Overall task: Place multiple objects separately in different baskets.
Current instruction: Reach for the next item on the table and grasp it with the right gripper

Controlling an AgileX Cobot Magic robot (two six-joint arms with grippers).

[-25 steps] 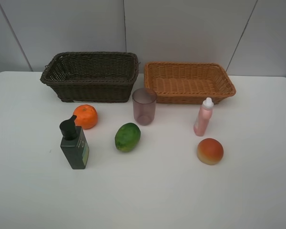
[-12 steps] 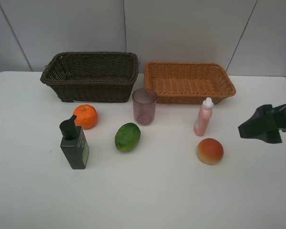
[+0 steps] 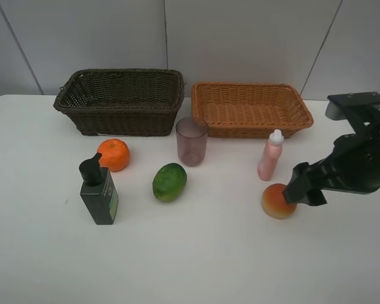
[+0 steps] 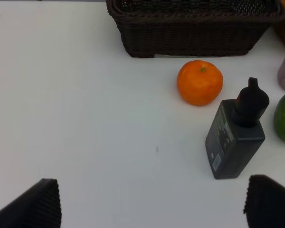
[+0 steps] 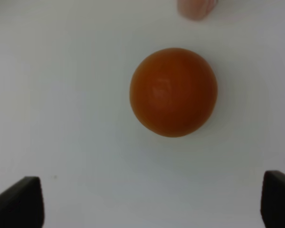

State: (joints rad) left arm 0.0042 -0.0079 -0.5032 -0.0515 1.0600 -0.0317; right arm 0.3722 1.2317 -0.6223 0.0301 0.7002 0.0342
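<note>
- Peach lies on the white table, at about 4 o'clock from the table's middle (clock face laid on the high view, 12 toward the baskets). It is in neither basket.
- Right gripper: at the peach's 3 o'clock edge in the high view. Jaws spread wide, nothing held. In the right wrist view both fingertips stand clear of the fruit.
- Left gripper: jaws spread wide, nothing held, bare table between the fingertips. It does not show in the high view.
- Pink bottle: upright, just beside the peach at its 12 o'clock.
- Mauve cup: upright, near the middle, in front of the gap between the baskets.
- Green fruit: at the cup's 7 o'clock.
- Tangerine: at the cup's 9 o'clock.
- Pump bottle: upright, near the tangerine at its 6 o'clock.
- Dark brown basket at 11 o'clock and tan basket at 1 o'clock; no object seen in either.
</note>
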